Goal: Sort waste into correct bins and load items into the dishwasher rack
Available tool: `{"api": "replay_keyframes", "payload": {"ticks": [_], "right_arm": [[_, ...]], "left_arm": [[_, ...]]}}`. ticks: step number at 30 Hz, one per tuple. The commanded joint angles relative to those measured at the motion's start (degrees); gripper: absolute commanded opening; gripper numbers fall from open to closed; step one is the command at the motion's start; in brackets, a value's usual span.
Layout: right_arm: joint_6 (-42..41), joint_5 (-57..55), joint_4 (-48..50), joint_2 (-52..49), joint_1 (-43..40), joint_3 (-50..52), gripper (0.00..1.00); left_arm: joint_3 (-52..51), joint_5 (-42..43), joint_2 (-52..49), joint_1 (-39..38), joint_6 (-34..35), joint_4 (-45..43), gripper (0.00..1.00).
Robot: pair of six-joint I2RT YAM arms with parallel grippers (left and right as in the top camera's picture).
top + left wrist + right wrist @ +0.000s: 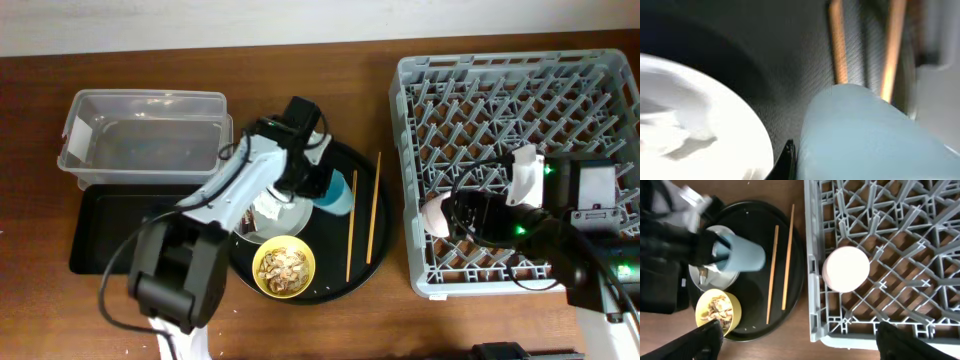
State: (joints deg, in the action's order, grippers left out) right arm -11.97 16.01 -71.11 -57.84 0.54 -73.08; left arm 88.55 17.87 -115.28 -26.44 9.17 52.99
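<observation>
My left gripper point(322, 186) is shut on the rim of the light blue cup point(338, 195) on the round black tray; one fingertip presses the cup's wall point(865, 135). Beside it lies the pale plate point(700, 115) with white tissue point(268, 208) on it. The yellow bowl point(284, 268) holds beige food scraps. Two chopsticks point(352, 225) point(375, 205) lie on the tray's right side. The pink cup point(846, 269) stands upside down in the grey dishwasher rack point(520, 90). My right gripper point(802, 340) is open and empty over the rack's front left corner. The gold wrapper is on the pale plate.
The clear tub point(145, 135) stands at the back left, with the shallow black tray point(110, 230) in front of it. The round black tray point(330, 285) sits between them and the rack. The left arm's body lies across the black tray's right end.
</observation>
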Motion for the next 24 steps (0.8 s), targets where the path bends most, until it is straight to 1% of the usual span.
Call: {"api": "replay_keyframes", "payload": {"ticks": [1, 3, 4, 5, 6, 7, 8, 9, 12, 15, 17, 18, 20, 21, 22, 24], "right_arm": [[10.0, 15.0, 1.6, -3.0, -0.2, -0.2, 0.99], [12.6, 25.4, 4.7, -4.8, -0.2, -0.2, 0.98], [13.8, 30.7, 6.4, -5.4, -0.2, -0.2, 0.98], [15.1, 39.3, 9.7, -6.2, 0.0, -0.2, 0.98], [14.9, 45.0, 13.1, -6.9, 0.7, -0.2, 0.98], [13.5, 47.4, 16.1, -7.7, 1.8, -0.2, 0.98], [11.0, 47.7, 18.7, -8.5, 3.4, -0.2, 0.98], [9.7, 47.7, 21.9, -9.6, 5.9, -0.2, 0.98], [9.5, 47.6, 31.1, -11.8, 11.2, -0.2, 1.00], [5.6, 47.2, 37.4, -13.4, 11.9, -0.2, 1.00], [5.4, 47.3, 40.2, -14.1, 11.8, -0.2, 1.00], [5.2, 48.1, 41.0, -14.2, 12.3, -0.2, 0.98], [5.2, 48.1, 41.0, -14.2, 13.9, -0.2, 0.88], [5.2, 47.8, 41.0, -14.2, 15.4, -0.2, 0.75], [5.2, 47.8, 41.0, -14.2, 16.2, -0.2, 0.71], [5.2, 47.8, 41.0, -14.1, 16.2, -0.2, 0.56]], "left_arm": [[7.1, 19.5, 9.7, 5.7, -5.4, 6.3, 0.00], [7.2, 39.5, 12.6, 9.6, -10.4, 8.5, 0.00], [7.2, 45.8, 13.3, 11.1, -11.9, 9.2, 0.00], [7.2, 53.8, 14.0, 13.1, -13.7, 10.4, 0.00], [7.2, 60.6, 14.4, 14.6, -15.0, 11.4, 0.00], [7.2, 66.1, 14.6, 15.5, -16.7, 12.2, 0.00], [7.2, 69.6, 14.6, 15.7, -17.0, 12.5, 0.00], [7.2, 70.9, 14.6, 15.6, -17.0, 12.7, 0.00], [7.2, 70.9, 14.6, 13.4, -17.0, 13.6, 0.00], [7.2, 70.9, 14.6, 12.1, -17.0, 15.3, 0.00], [7.2, 70.9, 14.6, 11.6, -17.0, 15.2, 0.00], [7.2, 70.9, 14.6, 11.5, -17.0, 15.2, 0.00], [7.2, 70.9, 14.6, 11.5, -17.0, 15.2, 0.00], [7.2, 70.8, 14.6, 11.5, -17.0, 15.2, 0.00], [7.2, 70.6, 14.6, 11.5, -17.0, 15.2, 0.00], [7.2, 68.8, 14.6, 11.5, -17.0, 15.2, 0.01]]}}
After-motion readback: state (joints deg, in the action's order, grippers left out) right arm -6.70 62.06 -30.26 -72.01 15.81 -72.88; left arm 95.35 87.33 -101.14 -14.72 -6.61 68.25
